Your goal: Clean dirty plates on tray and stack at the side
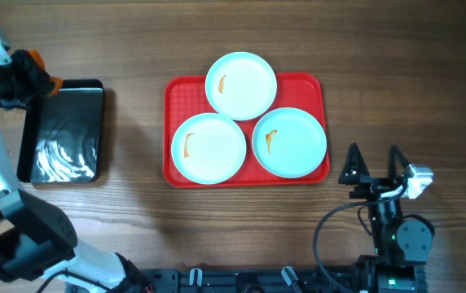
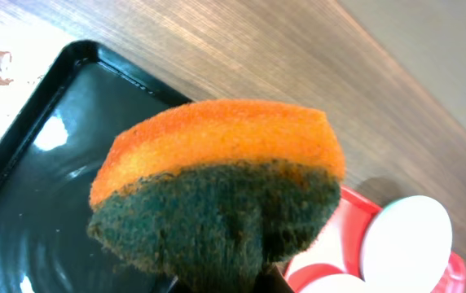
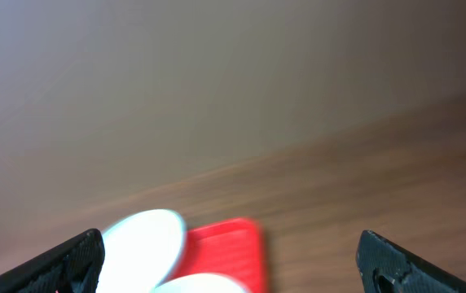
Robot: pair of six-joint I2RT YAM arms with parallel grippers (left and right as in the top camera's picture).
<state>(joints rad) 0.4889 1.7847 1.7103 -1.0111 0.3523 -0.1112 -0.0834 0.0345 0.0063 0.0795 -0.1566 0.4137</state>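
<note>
The left fingers [image 1: 31, 73] are clamped on an orange-and-green sponge [image 2: 217, 187], hanging by the 11 o'clock corner of the black tray [image 1: 66, 138]. The red tray [image 1: 314, 88] lies mid-tabletop [image 1: 135, 49], at roughly 4 o'clock from the sponge and well apart. It carries the 12 o'clock plate [image 1: 241, 85], the 8 o'clock plate [image 1: 208, 147] and the 4 o'clock plate [image 1: 290, 142], each smeared orange. The right fingers [image 1: 373, 159] stand wide and empty just off the tray's 4 o'clock corner, far nearer. I'd say the sponge has to cross first.
</note>
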